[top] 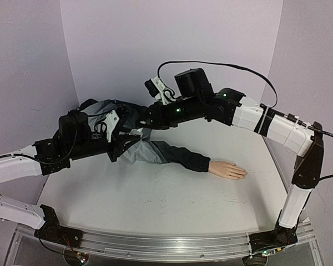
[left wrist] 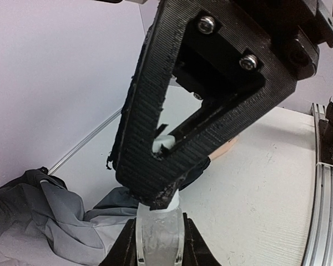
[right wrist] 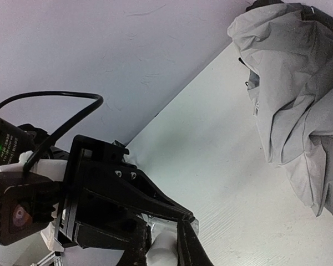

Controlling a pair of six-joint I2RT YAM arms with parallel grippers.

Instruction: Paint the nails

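Note:
The pale mannequin hand [top: 228, 169] lies flat on the table and sticks out of a dark grey sleeve [top: 180, 157]; its nails are too small to make out. Both grippers are up at the back left, well away from the hand. My left gripper [top: 122, 139] [left wrist: 160, 228] is shut on a small whitish bottle [left wrist: 159, 235]. My right gripper [top: 140, 126] [right wrist: 164, 246] is shut on the bottle's white cap [right wrist: 165, 254] [left wrist: 162, 145]. Part of the hand [left wrist: 231, 146] shows behind the right finger in the left wrist view.
The rest of the grey jacket [top: 129, 117] [right wrist: 291, 94] [left wrist: 39, 219] is bunched at the back left under the arms. Lilac walls close in the back and sides. A metal rail [top: 166, 244] [left wrist: 322, 210] runs along the near edge.

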